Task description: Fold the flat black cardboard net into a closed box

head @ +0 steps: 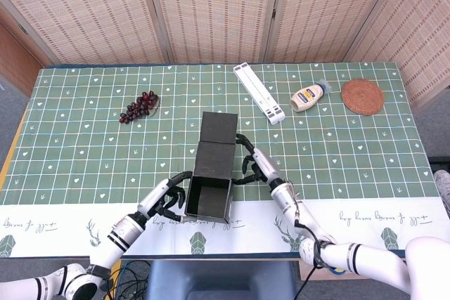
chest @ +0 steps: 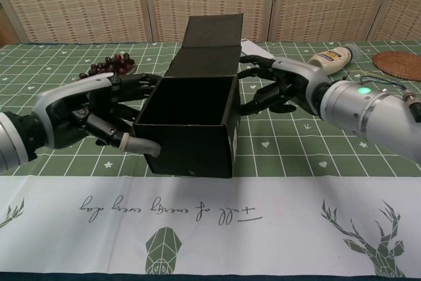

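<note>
Above the green patterned tabletop (head: 337, 166), near its front edge, a matte black cardboard box (head: 211, 191) is held open-topped, lid flap raised behind. The left hand (head: 165, 198) and right hand (head: 256, 166) press spread fingers against its opposite smooth walls.

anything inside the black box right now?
The black box is held open-topped, its lid flap raised behind. The head view shows only dark interior with nothing visible in it; the near wall hides the front part of the floor. The left hand and right hand touch its sides.
</note>
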